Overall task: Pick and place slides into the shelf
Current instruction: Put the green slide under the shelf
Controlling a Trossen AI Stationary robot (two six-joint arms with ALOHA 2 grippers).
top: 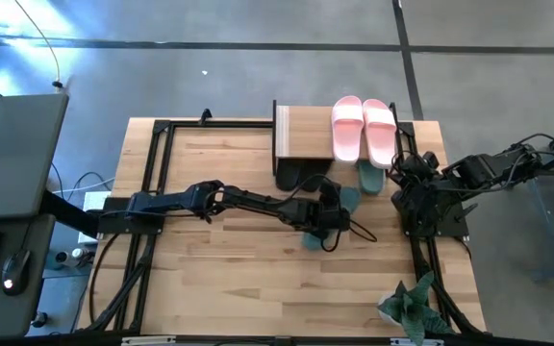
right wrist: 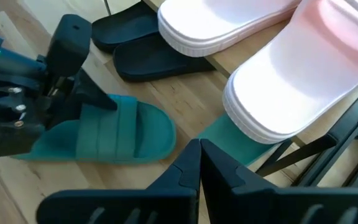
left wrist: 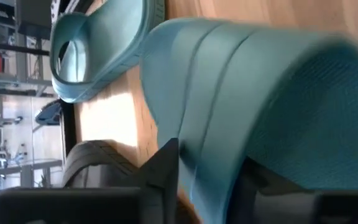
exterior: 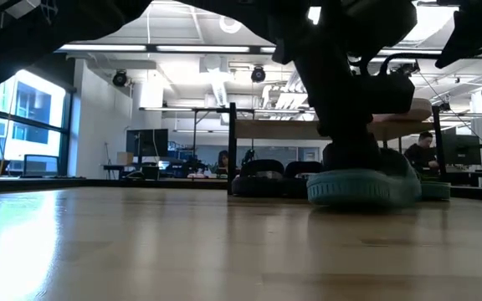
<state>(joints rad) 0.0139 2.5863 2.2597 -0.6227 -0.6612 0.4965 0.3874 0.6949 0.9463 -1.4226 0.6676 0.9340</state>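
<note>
One dark green slide [top: 317, 234] [right wrist: 120, 134] lies on the table in front of the shelf [top: 306, 130], and my left gripper [top: 329, 217] [right wrist: 92, 99] is opening at it. Its mate [top: 369, 177] [left wrist: 95, 46] lies by the shelf's right end, partly under the pink pair's heels. The pink slides [top: 364, 127] [right wrist: 278, 74] sit side by side on the shelf's plank top. The black slides [top: 301, 178] [right wrist: 138, 46] rest on the table under the shelf. My right gripper [top: 400, 181] [right wrist: 197, 152] hovers shut by the shelf's right end, touching nothing. My left gripper is at the green slide's wide ribbed strap [left wrist: 197, 124], its two fingers [left wrist: 163, 171] slightly open. It comes from above, slanting in from the table's left. In the low view the slide's sole [exterior: 362, 196] rests flat on the table.
Black metal frame rails [top: 157, 183] run along the table's left and right sides. A potted plant [top: 410, 306] stands at the near right corner. Bare wood lies in the table's near half. A desk with a mouse stands beyond the table's left edge.
</note>
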